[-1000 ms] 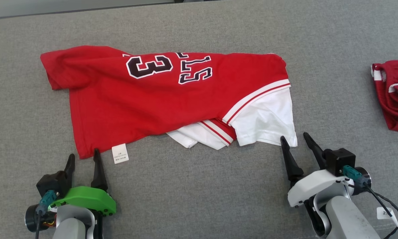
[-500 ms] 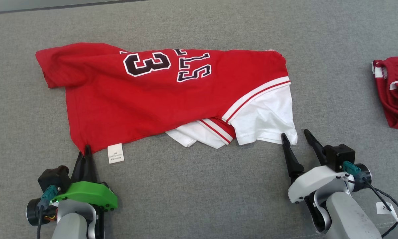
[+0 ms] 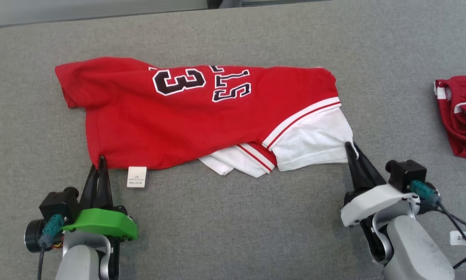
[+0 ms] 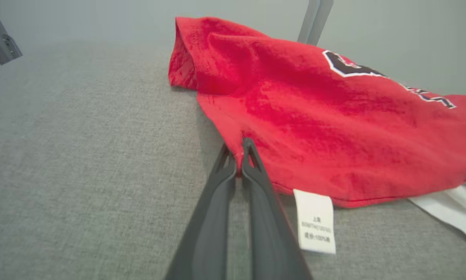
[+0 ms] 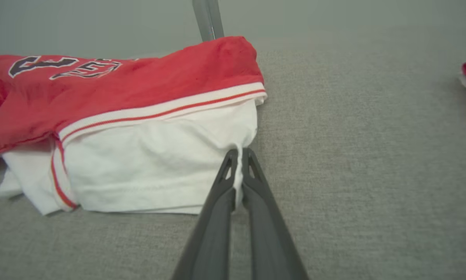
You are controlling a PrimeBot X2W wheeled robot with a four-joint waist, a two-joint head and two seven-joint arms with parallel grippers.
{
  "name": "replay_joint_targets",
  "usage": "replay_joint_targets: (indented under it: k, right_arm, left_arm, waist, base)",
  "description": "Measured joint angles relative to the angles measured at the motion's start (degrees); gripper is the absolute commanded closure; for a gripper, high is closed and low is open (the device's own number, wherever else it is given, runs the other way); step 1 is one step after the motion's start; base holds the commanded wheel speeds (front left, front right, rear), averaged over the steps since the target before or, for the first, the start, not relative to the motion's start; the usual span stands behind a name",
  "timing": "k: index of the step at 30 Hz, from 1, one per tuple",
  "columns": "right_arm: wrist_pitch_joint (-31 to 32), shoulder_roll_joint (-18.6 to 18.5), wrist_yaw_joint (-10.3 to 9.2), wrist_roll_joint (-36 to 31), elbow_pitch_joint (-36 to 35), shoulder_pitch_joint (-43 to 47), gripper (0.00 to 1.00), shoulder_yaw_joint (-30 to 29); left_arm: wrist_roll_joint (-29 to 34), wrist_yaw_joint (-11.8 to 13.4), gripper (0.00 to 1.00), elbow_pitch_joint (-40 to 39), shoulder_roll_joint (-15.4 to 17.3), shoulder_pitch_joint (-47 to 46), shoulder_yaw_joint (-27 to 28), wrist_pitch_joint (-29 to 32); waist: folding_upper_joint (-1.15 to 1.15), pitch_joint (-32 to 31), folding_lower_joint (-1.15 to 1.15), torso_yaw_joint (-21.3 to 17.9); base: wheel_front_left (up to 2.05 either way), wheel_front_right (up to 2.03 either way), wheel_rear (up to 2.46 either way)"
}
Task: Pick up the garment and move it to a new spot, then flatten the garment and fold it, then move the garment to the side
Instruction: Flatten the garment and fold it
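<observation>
Presently my left claw (image 3: pixel 100 161) grips the near red corner of the garment (image 3: pixel 202 120), my right claw (image 3: pixel 350 147) its white sleeve (image 3: pixel 314 140); its long axis runs between both.

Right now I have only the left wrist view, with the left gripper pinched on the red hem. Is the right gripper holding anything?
Observer: Yes. The right gripper is shut on the corner of the jersey's white sleeve.
Operator: Is there anything else lying nearby that I could drag it into?
Observer: A second red garment lies at the far right of the grey surface, well apart from the jersey.
Operator: Is the jersey lying flat?
Observer: No. Another white sleeve with red trim pokes out, bunched, from under the red body's near edge.
</observation>
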Motion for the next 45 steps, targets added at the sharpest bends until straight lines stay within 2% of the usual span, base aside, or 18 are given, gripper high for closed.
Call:
replay_joint_targets:
  k: [5, 7, 11, 15, 20, 24, 25, 28, 34, 41, 45]
  right_arm:
    - [0.0, -1.4, 0.0, 3.6, -8.7, -0.8, 1.0, -0.1]
    - [0.0, -2.9, 0.0, 4.5, -12.2, -3.0, 1.0, 0.0]
    - [0.0, -7.2, 0.0, 6.6, -18.0, -10.2, 1.0, -0.4]
    - [0.0, -11.3, 0.0, 8.0, -21.3, -17.9, 1.0, 0.0]
    - [2.5, -14.7, 0.0, 9.5, -23.8, -26.2, 1.0, 1.3]
    - [6.6, -16.4, 0.0, 10.3, -24.4, -30.7, 1.0, 1.7]
    - [8.4, -16.8, 0.0, 10.7, -24.0, -32.4, 1.0, 1.9]
    - [10.6, -17.5, 0.0, 10.8, -21.8, -35.1, 1.0, 2.6]
    - [12.3, -17.9, 0.0, 9.5, -13.1, -44.3, 1.0, 3.6]
    - [7.8, -19.7, 0.02, 1.6, -1.2, -66.6, 1.0, -0.4]
    - [4.6, -19.1, 0.02, -0.4, 3.7, -71.4, 1.0, 1.3]
  left_arm:
    - [2.8, -1.4, 1.0, -7.8, 0.1, 0.1, 2.0, 0.0]
    - [4.0, -2.2, 1.0, -11.6, 1.2, -1.5, 2.5, 0.0]
    - [6.2, -3.3, 1.0, -16.4, 6.8, -7.2, 2.3, 0.0]
    - [5.8, -3.7, 1.0, -19.0, 13.4, -15.4, 1.2, 1.1]
    - [3.5, -3.8, 1.0, -22.0, 20.7, -25.9, -1.0, 7.1]
    - [0.8, -3.8, 1.0, -21.8, 24.1, -30.4, -4.3, 12.1]
    - [-0.4, -3.8, 1.0, -20.8, 25.1, -31.5, -6.6, 14.3]
    - [-2.0, -3.9, 1.0, -18.1, 25.0, -33.1, -8.8, 16.9]
    - [-3.5, -3.9, 1.0, -9.1, 23.0, -38.9, -11.8, 17.6]
    - [1.5, -4.0, 1.0, 0.9, 22.4, -59.7, -13.8, 9.2]
    - [2.6, -4.0, 1.0, 6.8, 22.0, -65.6, -15.7, 3.9]
  waist:
    - [0.0, -3.8, 0.0, -0.3]
    - [0.0, -5.7, 0.0, -0.5]
    - [0.0, -9.8, 0.0, -0.7]
    - [0.0, -13.5, 0.0, -0.8]
    - [0.0, -16.8, 0.0, -0.5]
    - [0.0, -16.8, 0.0, 0.0]
    - [0.0, -16.1, 0.0, 0.1]
    - [0.0, -14.3, 0.0, 0.4]
    - [0.0, -7.9, 0.0, 0.9]
    - [0.0, 2.8, 0.0, 1.1]
    - [0.0, 7.7, 0.0, 0.9]
  base:
    - [0.0, 0.0, 0.0]
    - [0.0, 0.0, 0.0]
    - [0.0, 0.0, 0.0]
    - [0.0, 0.0, 0.0]
    - [0.0, 0.0, 0.0]
    - [0.0, 0.0, 0.0]
    - [0.0, 0.0, 0.0]
    - [0.0, 0.0, 0.0]
    - [0.0, 0.0, 0.0]
    - [0.0, 0.0, 0.0]
    - [0.0, 0.0, 0.0]
